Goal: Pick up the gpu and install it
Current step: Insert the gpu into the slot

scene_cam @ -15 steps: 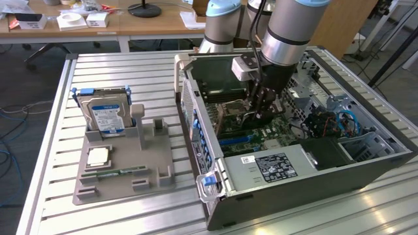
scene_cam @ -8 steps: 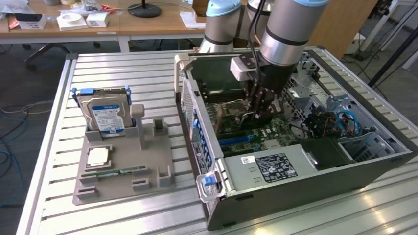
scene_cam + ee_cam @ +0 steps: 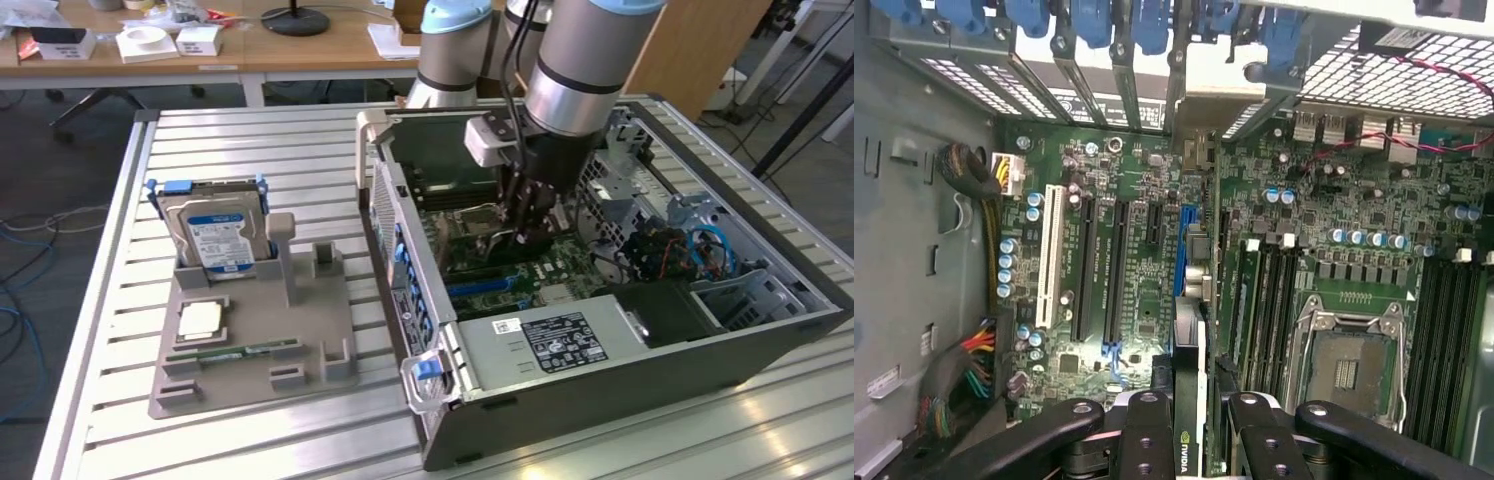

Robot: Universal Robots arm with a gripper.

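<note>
Closest to the wrist camera, the black, jointed metal gripper (image 3: 1189,432) is clamped shut on the gpu (image 3: 1188,372), a thin, flat, dark card seen edge-on. One of the fingers (image 3: 1144,435) presses on each face of it. The card hangs inside the computer over the green circuit-covered motherboard (image 3: 1144,300), in line with a narrow blue slot (image 3: 1180,250). Whether its lower edge touches the board cannot be told.

Beside that slot lie long black slots (image 3: 1084,265) and one white slot (image 3: 1051,255). On the card's other side sits a square silver processor socket (image 3: 1349,365). Past the slots runs a row of blue plastic latches (image 3: 1094,20) at the case wall.

In the exterior view the gripper (image 3: 518,235) reaches down into the open black metal computer case (image 3: 747,350). At the near end of the case is a silver power supply box with a black label (image 3: 561,340).

To the exterior view's left of the case stands a grey plastic holder (image 3: 320,365). It carries a small green memory stick (image 3: 247,350), a square silver chip (image 3: 200,320) and an upright silver hard drive with a blue label (image 3: 214,235). Case and holder stand on a slatted metal table (image 3: 267,440). Beyond it are wooden desks (image 3: 267,50).
</note>
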